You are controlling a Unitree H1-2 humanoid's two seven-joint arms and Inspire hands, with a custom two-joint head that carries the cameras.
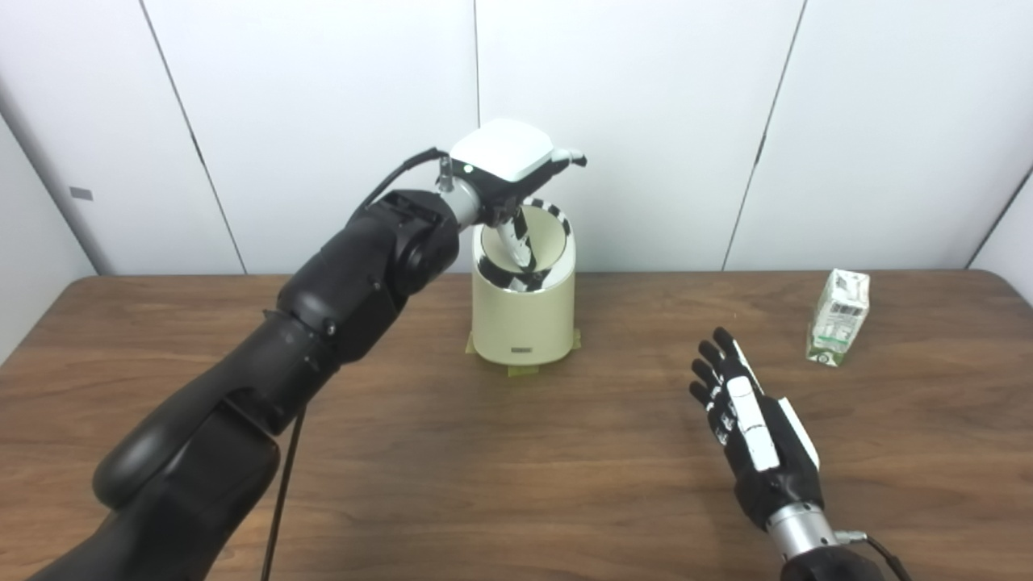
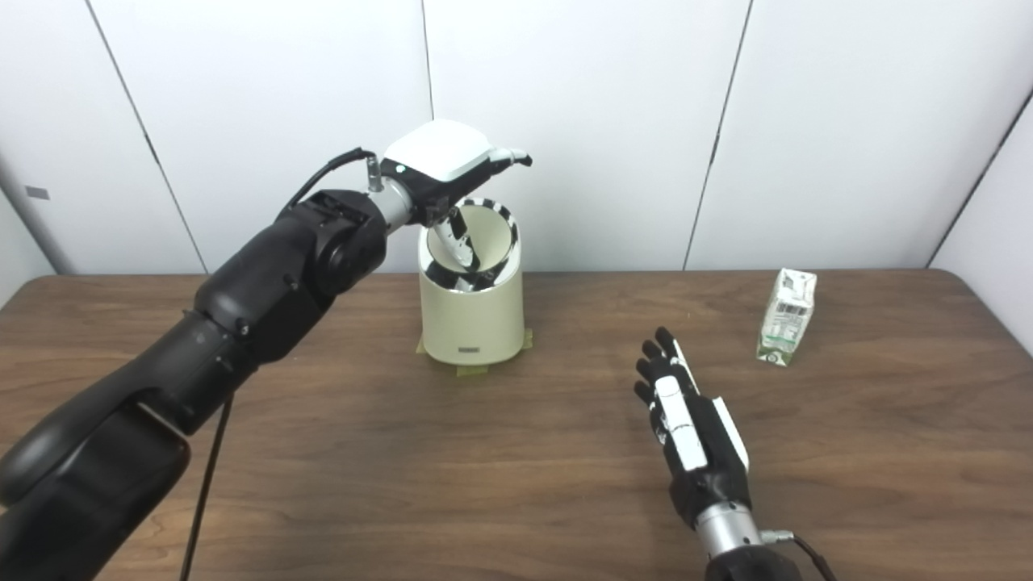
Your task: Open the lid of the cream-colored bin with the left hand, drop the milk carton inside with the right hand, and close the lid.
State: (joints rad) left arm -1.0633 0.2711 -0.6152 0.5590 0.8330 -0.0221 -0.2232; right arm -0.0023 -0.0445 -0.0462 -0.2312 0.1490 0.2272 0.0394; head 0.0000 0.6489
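The cream-colored bin [image 1: 523, 319] stands at the back middle of the table. Its top slants up toward the rear, and a black-and-white striped rim shows around the opening. My left hand [image 1: 504, 165] hovers over the bin. Its thumb reaches down into the opening, and the fingers stick out to the right, clamped on nothing. The white and green milk carton [image 1: 839, 317] stands upright at the right. My right hand [image 1: 750, 420] is open with its fingers stretched out, low over the table, left of and nearer than the carton.
Green tape tabs [image 1: 523, 371] show under the bin's base. A black cable [image 1: 282, 484] hangs beside my left arm. White wall panels [image 1: 646, 121] stand right behind the wooden table [image 1: 484, 484], whose right edge [image 1: 1018, 292] lies past the carton.
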